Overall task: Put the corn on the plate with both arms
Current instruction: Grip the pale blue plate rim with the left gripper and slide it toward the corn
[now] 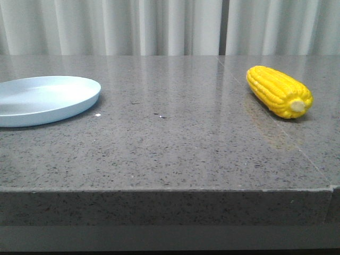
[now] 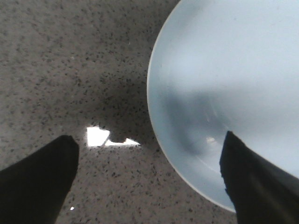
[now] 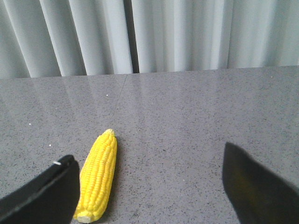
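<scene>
While both arms hang back, corn (image 1: pixel 279 91) lies on its side at right of the front frame on grey tabletop (image 1: pixel 175 143), pale cut end toward the camera, well apart from plate (image 1: pixel 45 99) at left edge. Left pincer (image 2: pixel 149 179) spread wide w/ nothing held, above plate rim; right pincer (image 3: pixel 149 186) also released, corn beside one finger.

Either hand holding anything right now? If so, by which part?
Nothing is held. The right hand is open with the corn lying on the table beside one finger; the left hand is open over the plate rim.
</scene>
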Robot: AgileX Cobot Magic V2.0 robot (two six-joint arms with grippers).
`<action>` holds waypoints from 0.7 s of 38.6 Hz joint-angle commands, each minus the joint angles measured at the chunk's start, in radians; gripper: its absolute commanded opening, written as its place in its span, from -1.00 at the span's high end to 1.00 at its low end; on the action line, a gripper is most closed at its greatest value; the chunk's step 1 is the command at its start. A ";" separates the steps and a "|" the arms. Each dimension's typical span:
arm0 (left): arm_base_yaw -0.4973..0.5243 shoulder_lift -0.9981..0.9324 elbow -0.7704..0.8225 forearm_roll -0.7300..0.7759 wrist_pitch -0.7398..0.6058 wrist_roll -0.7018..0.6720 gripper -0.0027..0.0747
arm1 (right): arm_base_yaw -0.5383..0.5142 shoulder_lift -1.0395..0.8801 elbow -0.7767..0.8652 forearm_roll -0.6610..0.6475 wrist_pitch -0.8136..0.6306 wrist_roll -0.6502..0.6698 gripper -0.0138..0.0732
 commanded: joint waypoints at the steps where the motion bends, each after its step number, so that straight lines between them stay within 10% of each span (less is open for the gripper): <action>1: -0.007 0.029 -0.042 -0.017 -0.016 -0.002 -0.58 | -0.007 0.009 -0.037 0.005 -0.072 -0.009 -0.80; 16: -0.007 0.111 -0.042 -0.032 -0.027 0.011 -0.54 | -0.007 0.009 -0.037 0.005 -0.067 -0.009 -0.80; 27: -0.007 0.111 -0.042 -0.034 -0.023 0.013 0.48 | -0.007 0.009 -0.037 0.005 -0.066 -0.009 -0.80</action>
